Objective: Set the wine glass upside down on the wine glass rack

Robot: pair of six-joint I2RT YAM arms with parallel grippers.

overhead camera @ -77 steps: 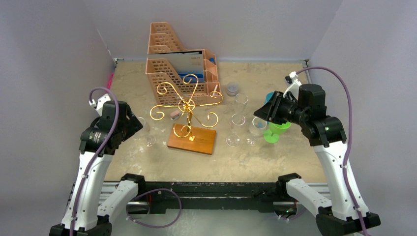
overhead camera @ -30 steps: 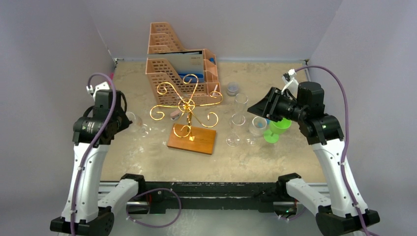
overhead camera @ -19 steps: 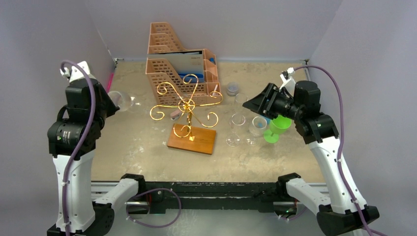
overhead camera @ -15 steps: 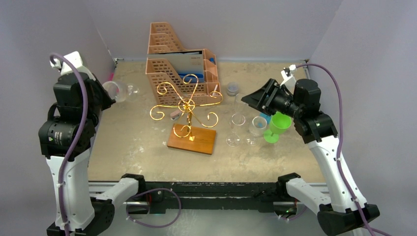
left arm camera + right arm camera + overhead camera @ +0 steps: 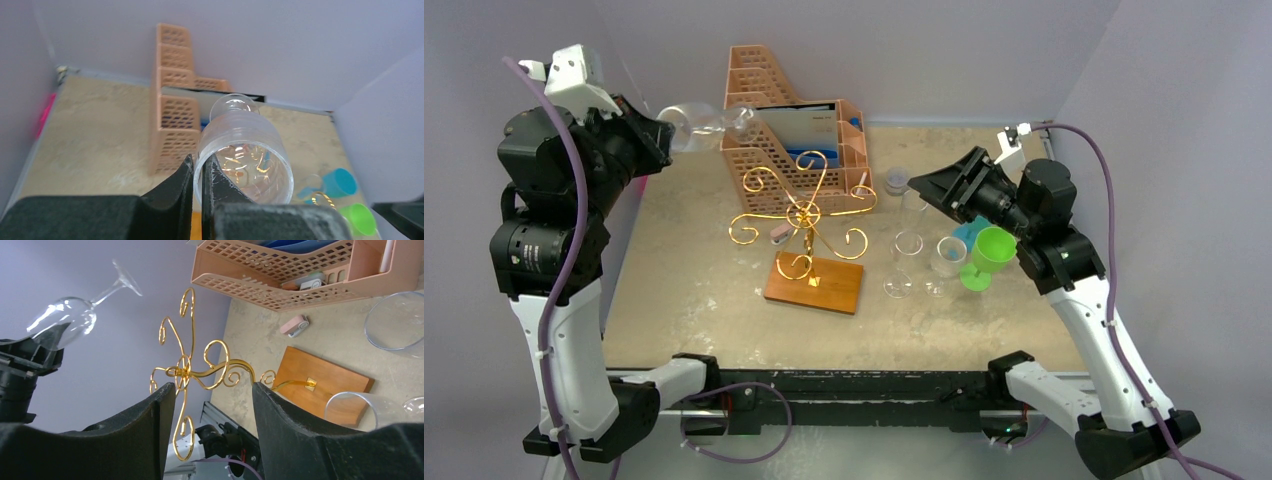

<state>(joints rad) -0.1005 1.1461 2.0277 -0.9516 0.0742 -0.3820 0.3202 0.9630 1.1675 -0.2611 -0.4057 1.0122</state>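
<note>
**Top view.** My left gripper [image 5: 652, 138] is raised high above the far-left corner of the table [image 5: 714, 310], at about 10 o'clock from the wine glass rack [image 5: 804, 213]. Its jaws are pressed together on the rim wall of the wine glass [image 5: 696, 121]. The glass lies nearly horizontal in the air, its foot pointing toward the peach file organizer [image 5: 769, 150].

**Left wrist view.** One jaw sits inside the bowl and the other outside.

**Rack.** It stands on its wooden base [image 5: 816, 284] near the table's middle.

**Right side.** My right gripper [image 5: 939, 186] hovers at 3 o'clock from the rack, above the clear glasses [image 5: 908, 250] and near a green cup [image 5: 989, 255]. Its jaws are partly open and touch nothing.
</note>
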